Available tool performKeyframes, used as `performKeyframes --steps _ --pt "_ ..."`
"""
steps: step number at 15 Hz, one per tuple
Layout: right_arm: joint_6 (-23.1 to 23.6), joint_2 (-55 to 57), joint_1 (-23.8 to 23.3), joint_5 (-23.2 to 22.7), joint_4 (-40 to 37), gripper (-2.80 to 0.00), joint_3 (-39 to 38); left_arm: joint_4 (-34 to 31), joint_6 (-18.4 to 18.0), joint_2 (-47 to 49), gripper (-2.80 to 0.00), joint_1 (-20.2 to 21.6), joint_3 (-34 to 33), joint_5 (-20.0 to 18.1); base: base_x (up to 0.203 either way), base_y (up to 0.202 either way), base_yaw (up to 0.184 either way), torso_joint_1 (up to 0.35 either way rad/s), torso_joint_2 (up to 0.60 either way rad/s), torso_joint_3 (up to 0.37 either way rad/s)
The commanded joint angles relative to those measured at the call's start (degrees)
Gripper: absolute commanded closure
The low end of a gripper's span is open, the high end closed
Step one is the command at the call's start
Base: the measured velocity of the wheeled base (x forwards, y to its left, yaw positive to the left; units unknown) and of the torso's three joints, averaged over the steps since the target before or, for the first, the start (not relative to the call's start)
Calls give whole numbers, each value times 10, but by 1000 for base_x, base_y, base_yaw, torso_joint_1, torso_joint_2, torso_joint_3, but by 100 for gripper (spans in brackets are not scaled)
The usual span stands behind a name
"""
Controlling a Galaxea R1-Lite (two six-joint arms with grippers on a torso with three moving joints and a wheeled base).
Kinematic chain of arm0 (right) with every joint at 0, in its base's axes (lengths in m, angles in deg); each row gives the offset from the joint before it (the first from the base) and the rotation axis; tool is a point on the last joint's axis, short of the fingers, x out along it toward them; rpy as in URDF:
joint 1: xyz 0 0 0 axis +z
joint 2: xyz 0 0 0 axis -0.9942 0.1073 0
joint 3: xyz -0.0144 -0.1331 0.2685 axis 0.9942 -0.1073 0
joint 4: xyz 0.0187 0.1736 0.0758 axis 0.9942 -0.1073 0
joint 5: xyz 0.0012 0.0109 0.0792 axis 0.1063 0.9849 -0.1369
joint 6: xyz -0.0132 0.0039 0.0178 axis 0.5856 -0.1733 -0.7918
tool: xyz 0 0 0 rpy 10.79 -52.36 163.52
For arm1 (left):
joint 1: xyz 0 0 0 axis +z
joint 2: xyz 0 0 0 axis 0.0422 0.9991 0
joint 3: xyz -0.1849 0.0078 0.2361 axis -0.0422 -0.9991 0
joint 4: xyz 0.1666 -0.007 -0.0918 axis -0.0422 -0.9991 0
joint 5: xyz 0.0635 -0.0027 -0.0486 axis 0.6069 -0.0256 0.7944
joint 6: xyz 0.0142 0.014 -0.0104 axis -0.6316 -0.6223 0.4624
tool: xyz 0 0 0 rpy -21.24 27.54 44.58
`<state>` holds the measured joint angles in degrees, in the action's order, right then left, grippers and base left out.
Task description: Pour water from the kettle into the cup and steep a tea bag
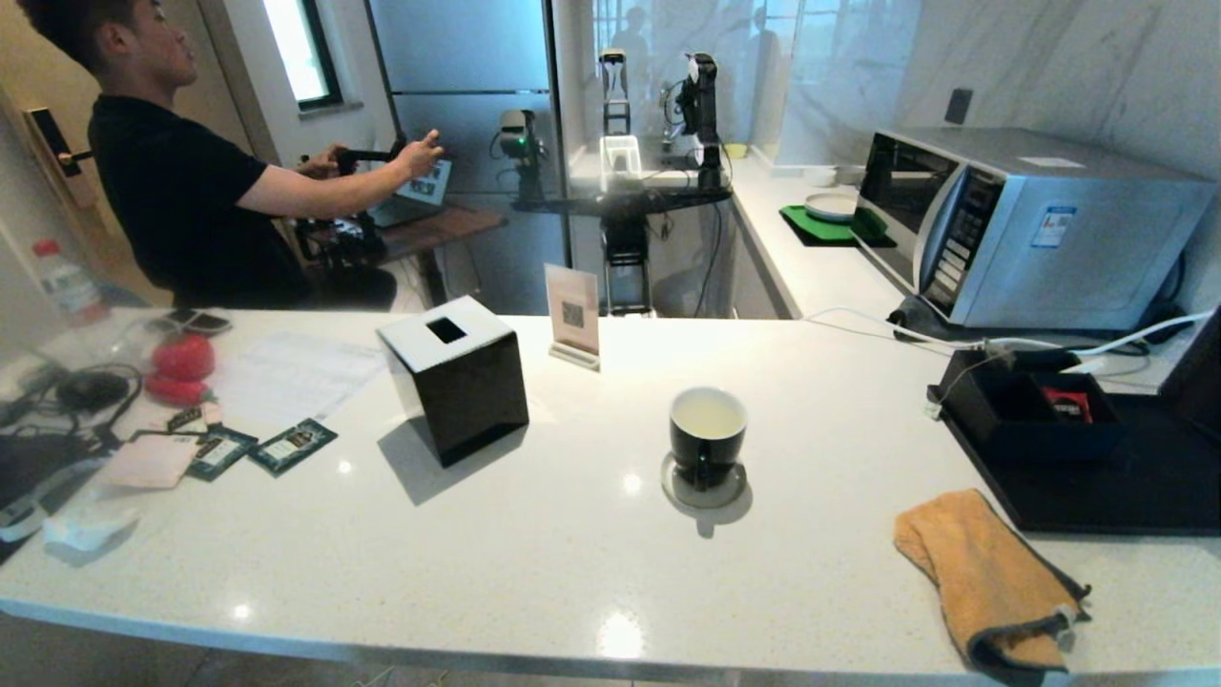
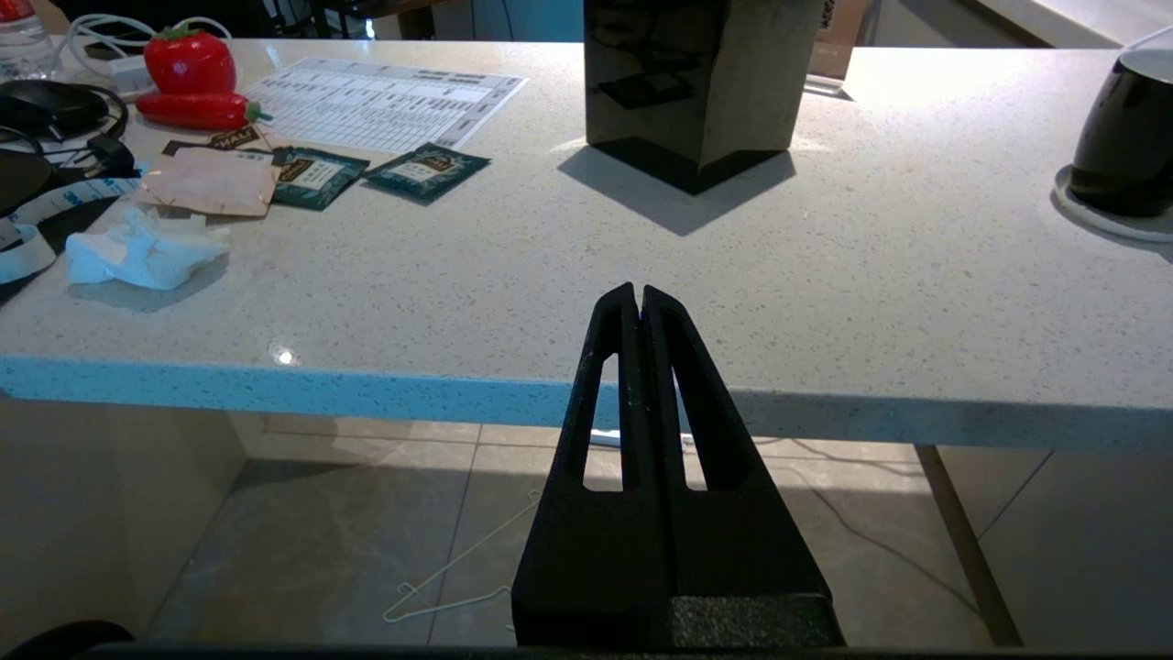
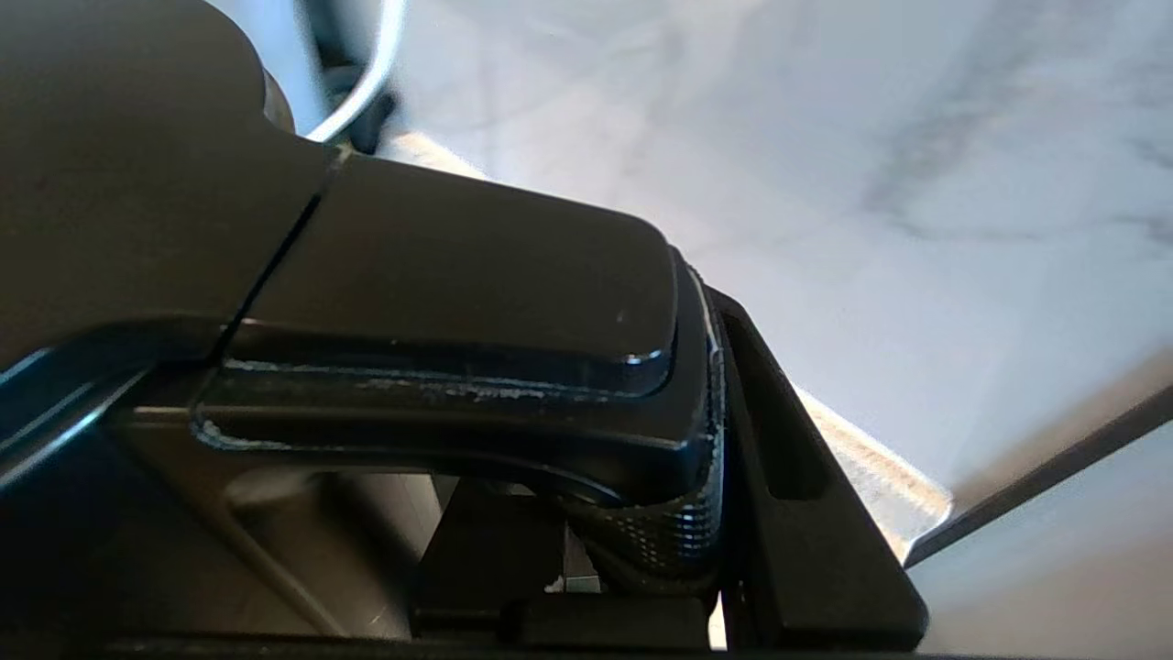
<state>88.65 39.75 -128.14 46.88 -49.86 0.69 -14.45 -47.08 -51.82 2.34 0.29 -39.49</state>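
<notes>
The black cup (image 1: 707, 434) stands on a round grey coaster (image 1: 706, 494) at the middle of the white counter (image 1: 572, 553); its white inside looks filled with pale liquid. The cup (image 2: 1125, 137) also shows at the edge of the left wrist view. My right gripper (image 3: 641, 541) is shut on the black kettle (image 3: 440, 275) at its ribbed handle, with a marble wall behind; neither shows clearly in the head view. My left gripper (image 2: 639, 291) is shut and empty, parked just before the counter's front edge. The tea bag is among the green sachets far left.
A black tissue box (image 1: 458, 377) and a small sign (image 1: 573, 315) stand left of the cup. Green sachets (image 1: 291, 446), papers and cables lie far left. An orange cloth (image 1: 987, 572), a black tray (image 1: 1126, 491) and a microwave (image 1: 1030, 224) are right. A person sits behind the counter.
</notes>
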Motion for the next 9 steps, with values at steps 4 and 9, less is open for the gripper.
performKeyframes --steps 4,9 --pt "-1 61 -17 0 52 0 0 0 0 0 0 0 0 0 0 0 0 0 0 0" --pt "1 103 -17 0 93 0 4 0 0 0 0 0 0 0 0 0 0 0 0 0"
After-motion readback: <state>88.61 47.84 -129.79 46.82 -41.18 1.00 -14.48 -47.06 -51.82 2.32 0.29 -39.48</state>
